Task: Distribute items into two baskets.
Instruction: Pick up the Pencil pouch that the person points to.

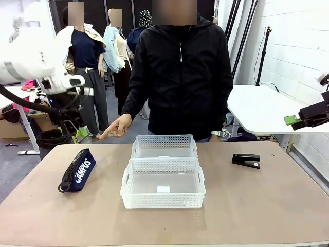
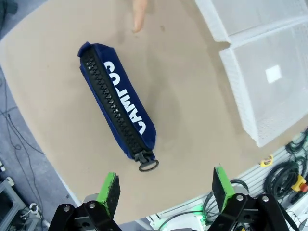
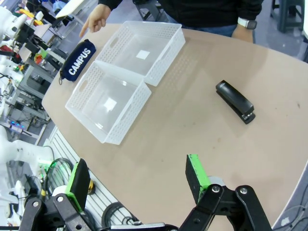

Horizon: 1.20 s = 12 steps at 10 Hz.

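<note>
Pouch [image 2: 126, 103] zipper [image 2: 107, 96] shows from our left wrist, stapler [image 3: 235, 101] from our right; left gripper [image 2: 165, 179] and right gripper [image 3: 136, 166] gape wide, empty.

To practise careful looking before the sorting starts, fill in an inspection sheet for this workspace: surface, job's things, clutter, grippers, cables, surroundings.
Surface: tan table.
Job's things: blue pouch at left, black stapler at right, both on the table; two white baskets between them, empty.
Clutter: nothing seen.
Grippers: left gripper open above the pouch; right gripper open over the table.
Cables: black cables looped at far left.
Surroundings: person opposite, hand pointing toward the pouch; white side table.
</note>
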Each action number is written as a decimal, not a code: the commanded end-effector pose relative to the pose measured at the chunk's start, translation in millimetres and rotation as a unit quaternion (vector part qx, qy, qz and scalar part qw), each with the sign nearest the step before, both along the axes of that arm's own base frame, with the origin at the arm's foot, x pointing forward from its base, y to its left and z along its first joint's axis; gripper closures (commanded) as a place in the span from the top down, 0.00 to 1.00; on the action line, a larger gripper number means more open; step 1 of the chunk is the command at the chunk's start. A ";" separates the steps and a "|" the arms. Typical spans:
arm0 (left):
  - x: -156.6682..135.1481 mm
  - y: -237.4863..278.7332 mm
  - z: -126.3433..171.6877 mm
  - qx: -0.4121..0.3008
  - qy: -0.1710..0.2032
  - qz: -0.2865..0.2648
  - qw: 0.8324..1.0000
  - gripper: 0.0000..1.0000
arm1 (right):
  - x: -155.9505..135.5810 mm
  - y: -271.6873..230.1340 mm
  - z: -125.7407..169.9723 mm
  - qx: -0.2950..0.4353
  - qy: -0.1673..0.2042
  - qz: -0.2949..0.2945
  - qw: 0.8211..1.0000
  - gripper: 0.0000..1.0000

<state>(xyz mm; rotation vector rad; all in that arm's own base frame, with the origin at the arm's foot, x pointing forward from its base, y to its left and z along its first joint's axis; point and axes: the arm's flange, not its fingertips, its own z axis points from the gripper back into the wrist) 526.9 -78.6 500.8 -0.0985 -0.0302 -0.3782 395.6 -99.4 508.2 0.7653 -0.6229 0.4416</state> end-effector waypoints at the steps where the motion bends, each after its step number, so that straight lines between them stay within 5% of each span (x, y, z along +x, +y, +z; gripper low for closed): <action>1: 3.3 -12.7 -28.5 0.054 -0.019 0.051 0.997 1.00 | 0.1 0.7 -0.7 0.001 0.000 0.001 1.000 1.00; 8: 24.1 5.9 -109.6 0.089 -0.036 0.113 0.989 1.00 | 0.1 0.7 -0.7 0.001 0.000 0.001 1.000 1.00; 12: 29.8 7.4 -142.3 0.054 -0.012 0.083 0.995 1.00 | 0.1 0.7 -0.7 0.001 0.000 0.001 1.000 1.00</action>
